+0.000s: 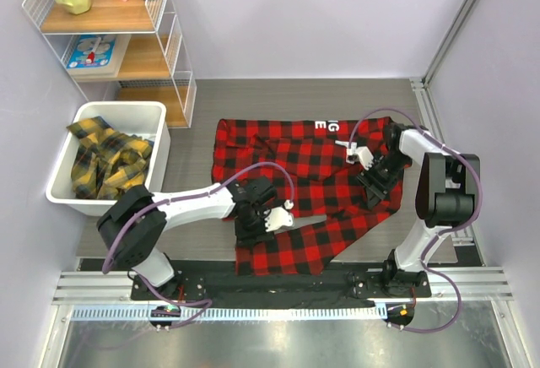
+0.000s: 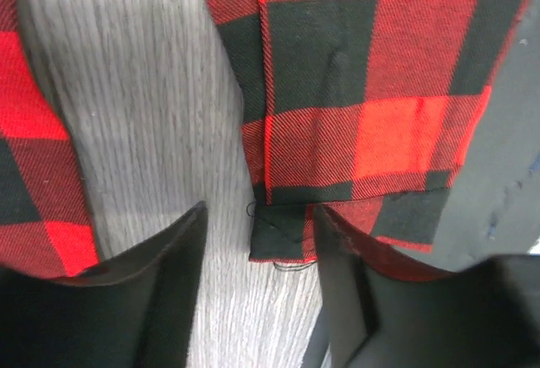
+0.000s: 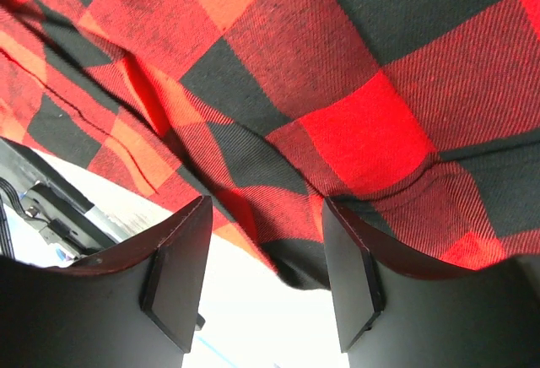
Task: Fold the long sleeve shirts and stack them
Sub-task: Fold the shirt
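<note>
Red-and-black trousers lie spread mid-table, lettered edge at the far side, length running far to near. My left gripper reaches rightward, jaws apart astride a cloth corner. My right gripper bends in over the trousers' right edge, jaws likewise apart.

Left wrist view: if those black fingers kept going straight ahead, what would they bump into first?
Probably the red-and-black trousers. Their dark hem corner sits right between the left fingers, lying on the grey table. Depth is hard to judge.
</note>
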You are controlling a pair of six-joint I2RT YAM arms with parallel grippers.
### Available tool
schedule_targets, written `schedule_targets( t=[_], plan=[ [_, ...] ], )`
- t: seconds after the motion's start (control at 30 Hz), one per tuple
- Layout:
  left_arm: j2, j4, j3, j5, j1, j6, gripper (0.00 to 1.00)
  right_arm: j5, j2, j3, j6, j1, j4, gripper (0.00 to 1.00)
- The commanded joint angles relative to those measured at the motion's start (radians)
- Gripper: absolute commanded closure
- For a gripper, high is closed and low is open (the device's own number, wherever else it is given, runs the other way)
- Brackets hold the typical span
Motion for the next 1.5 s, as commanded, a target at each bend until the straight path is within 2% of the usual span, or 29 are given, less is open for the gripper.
schedule_targets(
  t=[0.0, 0.03, 0.07, 0.13, 0.27, 0.37, 0.53, 0.73, 0.8, 0.87, 0.93, 1.0, 1.1, 1.2, 1.23, 1.27, 1.33, 1.37, 1.4, 1.47],
  plan=[
    [0.017, 0.052, -0.042, -0.097, -0.014, -0.053, 0.62, -0.024, -0.076, -0.011, -0.023, 0.003, -0.020, 0.39],
    [0.015, 0.050, -0.042, -0.106, -0.012, -0.052, 0.69, -0.027, -0.085, -0.015, -0.029, 0.003, -0.025, 0.37],
    [0.009, 0.047, -0.037, -0.105, -0.011, -0.050, 0.84, -0.030, -0.088, -0.019, -0.032, 0.003, -0.025, 0.36],
    [-0.020, 0.030, -0.017, -0.065, 0.026, -0.058, 0.99, -0.038, -0.097, -0.019, -0.031, 0.004, -0.028, 0.34],
    [-0.068, -0.043, 0.134, -0.042, 0.104, -0.020, 1.00, -0.082, -0.117, 0.016, -0.028, 0.003, -0.048, 0.30],
    [-0.078, -0.099, 0.273, -0.085, 0.136, 0.017, 1.00, -0.124, -0.137, 0.033, -0.032, 0.004, -0.065, 0.26],
    [-0.066, -0.146, 0.479, -0.056, 0.186, 0.057, 1.00, -0.156, -0.107, 0.038, -0.038, 0.007, -0.091, 0.26],
    [-0.104, -0.146, 0.601, 0.077, 0.186, 0.118, 1.00, -0.194, -0.127, -0.016, -0.006, 0.047, -0.015, 0.23],
    [-0.178, -0.137, 0.610, 0.215, 0.186, 0.155, 1.00, -0.198, -0.119, -0.025, 0.012, 0.056, 0.012, 0.23],
    [-0.229, -0.163, 0.602, 0.318, 0.154, 0.277, 1.00, -0.195, -0.101, -0.028, 0.012, 0.061, 0.013, 0.24],
    [-0.284, -0.302, 0.587, 0.384, 0.097, 0.462, 1.00, -0.178, -0.079, -0.022, 0.011, 0.061, 0.010, 0.28],
    [-0.304, -0.460, 0.564, 0.397, -0.003, 0.566, 1.00, -0.173, -0.068, -0.018, -0.008, 0.061, -0.008, 0.32],
    [-0.341, -0.507, 0.457, 0.410, -0.098, 0.681, 1.00, -0.172, -0.067, -0.004, -0.043, 0.059, -0.051, 0.36],
    [-0.362, -0.467, 0.337, 0.414, -0.138, 0.784, 0.98, -0.156, -0.096, -0.005, -0.097, 0.053, -0.108, 0.38],
    [-0.356, -0.423, 0.295, 0.415, -0.140, 0.793, 0.98, -0.144, -0.110, -0.022, -0.139, 0.053, -0.119, 0.42],
    [-0.347, -0.403, 0.280, 0.417, -0.140, 0.812, 0.98, -0.117, -0.145, -0.036, -0.166, 0.052, -0.125, 0.55],
    [-0.324, -0.366, 0.256, 0.411, -0.141, 0.832, 0.98, -0.078, -0.180, -0.099, -0.227, 0.052, -0.123, 0.65],
    [-0.298, -0.357, 0.254, 0.392, -0.143, 0.851, 0.99, -0.060, -0.203, -0.120, -0.238, 0.052, -0.114, 0.78],
    [-0.287, -0.340, 0.253, 0.375, -0.146, 0.861, 1.00, -0.019, -0.215, -0.157, -0.247, 0.052, -0.097, 0.84],
    [-0.260, -0.256, 0.250, 0.325, -0.149, 0.832, 1.00, 0.005, -0.232, -0.183, -0.272, 0.049, -0.083, 0.88]
  ],
)
